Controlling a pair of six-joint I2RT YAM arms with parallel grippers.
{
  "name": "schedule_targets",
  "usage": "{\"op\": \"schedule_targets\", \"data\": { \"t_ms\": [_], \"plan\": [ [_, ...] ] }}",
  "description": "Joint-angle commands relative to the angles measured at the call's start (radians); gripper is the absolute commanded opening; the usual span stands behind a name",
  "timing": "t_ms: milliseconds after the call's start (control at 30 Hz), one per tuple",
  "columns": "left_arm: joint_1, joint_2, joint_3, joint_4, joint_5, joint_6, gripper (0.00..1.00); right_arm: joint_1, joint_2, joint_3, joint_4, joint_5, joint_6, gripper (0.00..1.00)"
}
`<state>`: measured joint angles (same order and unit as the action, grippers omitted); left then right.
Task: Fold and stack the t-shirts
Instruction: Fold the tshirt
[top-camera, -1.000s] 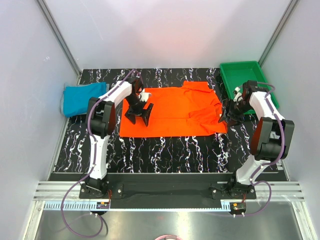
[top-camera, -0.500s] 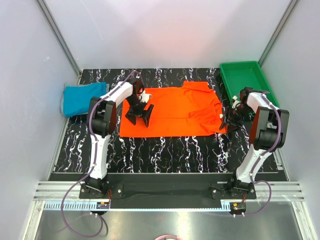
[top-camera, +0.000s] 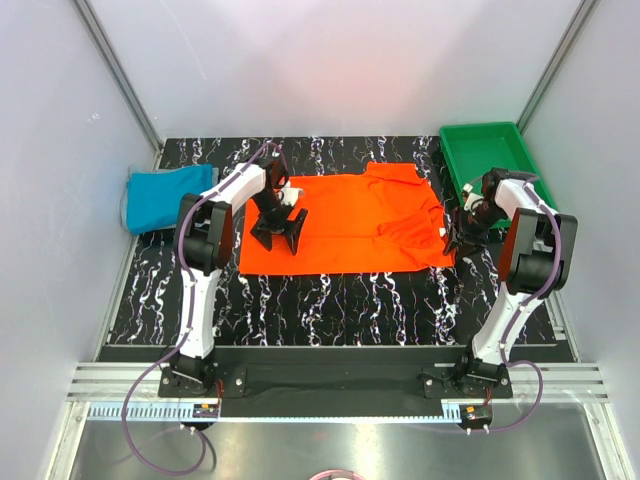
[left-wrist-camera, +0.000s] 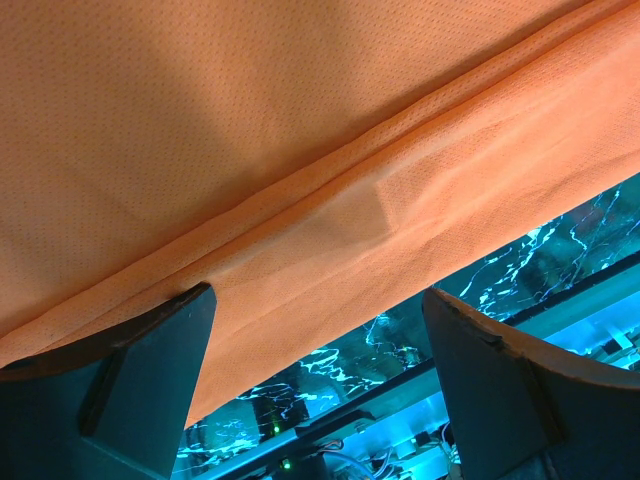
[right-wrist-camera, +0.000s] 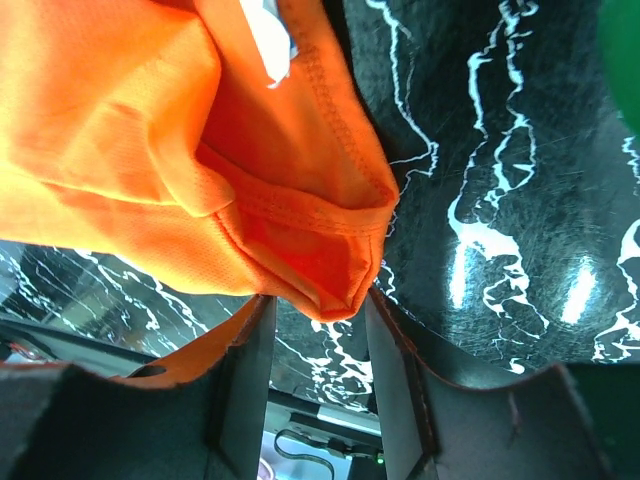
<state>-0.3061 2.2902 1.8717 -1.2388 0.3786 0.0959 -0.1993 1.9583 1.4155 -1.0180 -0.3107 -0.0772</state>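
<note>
Wrist-only: orange t-shirt (right-wrist-camera: 130, 150) hem inside right claw (right-wrist-camera: 318, 325)

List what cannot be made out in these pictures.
Top view: the right hand is too small and dark to show any grip on the orange shirt.
Right wrist view: the fingers flank the shirt's hem; contact unclear.
Teal shirt: top view only, folds too small.
Green tray: the right arm hides its near edge.
</note>
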Motion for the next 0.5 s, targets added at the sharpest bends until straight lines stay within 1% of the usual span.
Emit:
{"op": "schedule_targets", "data": {
  "t_ms": [0, 67, 167, 200, 300, 333, 367, 467],
  "plan": [
    [0.002, 0.017, 0.017, -0.001, 0.005, -0.007, 0.92, -0.006, -0.03, 0.019, -0.017, -0.039, -0.044, 0.49],
    [0.001, 0.014, 0.02, -0.005, 0.0, -0.005, 0.92, -0.006, -0.01, 0.01, -0.016, -0.047, -0.053, 0.47],
    [0.001, 0.012, 0.018, -0.008, -0.006, -0.002, 0.92, -0.006, 0.022, 0.019, -0.037, -0.076, -0.079, 0.39],
    [-0.001, 0.011, 0.012, -0.008, -0.007, -0.001, 0.92, -0.006, 0.024, 0.022, -0.048, -0.093, -0.085, 0.29],
    [0.002, 0.006, -0.005, -0.01, -0.012, 0.004, 0.92, -0.008, 0.03, 0.033, -0.08, -0.111, -0.102, 0.13],
    [0.002, 0.005, -0.012, -0.008, -0.014, 0.002, 0.92, -0.009, 0.03, 0.036, -0.088, -0.113, -0.107, 0.05],
    [0.004, 0.0, -0.019, -0.007, -0.018, 0.004, 0.92, -0.011, 0.027, 0.037, -0.096, -0.111, -0.108, 0.01],
    [0.01, -0.003, -0.036, -0.011, -0.032, 0.005, 0.92, -0.02, 0.013, 0.036, -0.117, -0.108, -0.116, 0.0]
  ]
}}
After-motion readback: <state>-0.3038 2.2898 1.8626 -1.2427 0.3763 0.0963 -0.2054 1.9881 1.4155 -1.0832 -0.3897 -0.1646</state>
